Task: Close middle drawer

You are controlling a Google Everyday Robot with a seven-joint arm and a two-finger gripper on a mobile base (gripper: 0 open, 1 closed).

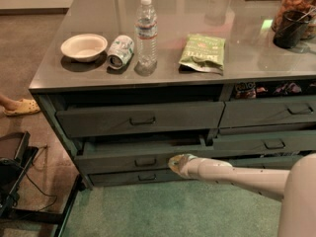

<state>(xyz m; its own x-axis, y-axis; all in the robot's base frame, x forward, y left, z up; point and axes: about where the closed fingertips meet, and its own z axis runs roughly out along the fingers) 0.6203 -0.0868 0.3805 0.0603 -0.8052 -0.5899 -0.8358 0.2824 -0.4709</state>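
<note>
- Middle drawer [109, 163] seen partly open.
- Claw [177, 163] seen at drawer front, 3 o'clock of pull [145, 162].
- Claw state: cannot be told.

on the table [256, 63], left to right, sit a bowl [84, 47], a can [121, 51] on its side just beside it, an upright water bottle [146, 31] near the can, and a snack bag [203, 52] further right. a jar [298, 6] stands at the far right. below, the middle drawer [113, 161] lies between the top drawer [98, 120] and the bottom drawer [118, 178]. the gripper [177, 163] is at the middle drawer's front, just right of its pull [145, 162].
</note>
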